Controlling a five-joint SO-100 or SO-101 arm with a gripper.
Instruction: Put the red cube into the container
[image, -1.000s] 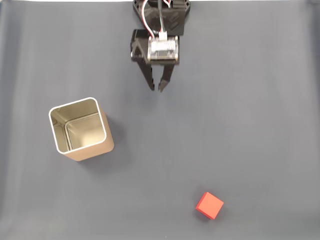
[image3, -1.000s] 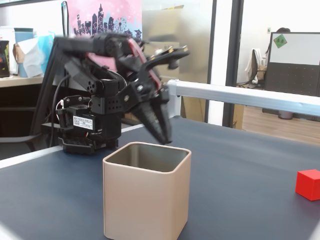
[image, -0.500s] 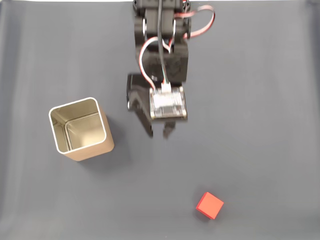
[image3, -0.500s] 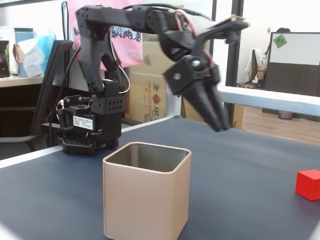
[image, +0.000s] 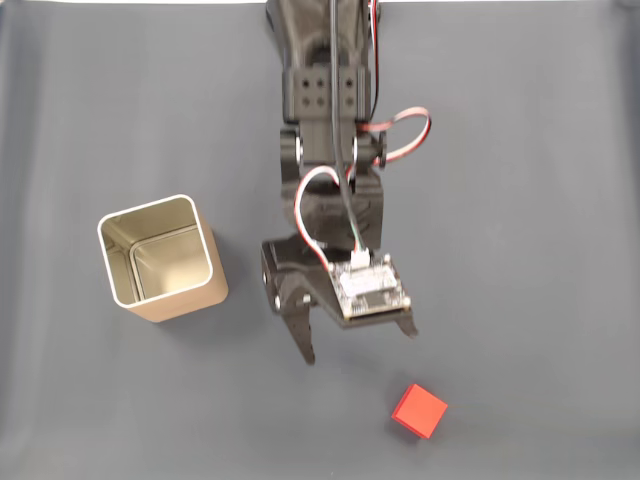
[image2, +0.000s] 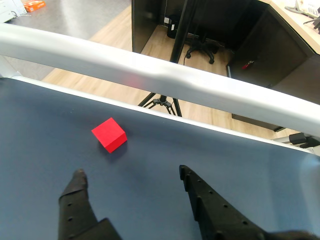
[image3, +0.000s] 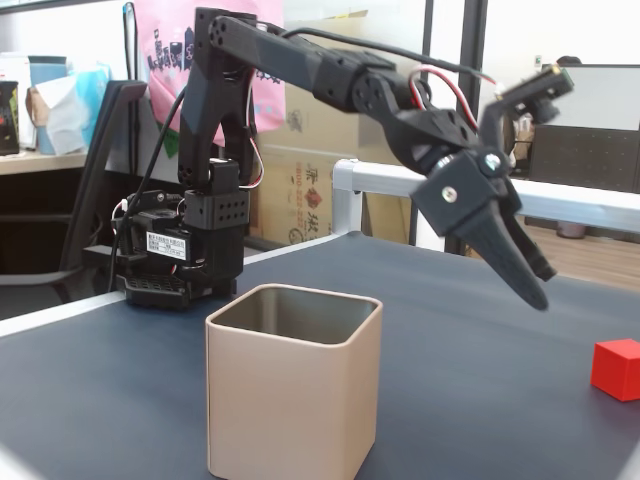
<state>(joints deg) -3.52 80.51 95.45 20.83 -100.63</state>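
The red cube (image: 419, 411) sits alone on the dark blue table (image: 540, 200), near the bottom of the top-down fixed view. In the wrist view it (image2: 109, 134) lies a little past the left finger (image2: 76, 200), not touching it. The gripper (image: 358, 342) hangs in the air just up and left of the cube, its two fingers spread wide with nothing between them. The container (image: 160, 257) stands upright and open, well apart on the left. In the side fixed view it (image3: 293, 392) is close, with the cube (image3: 616, 368) far right.
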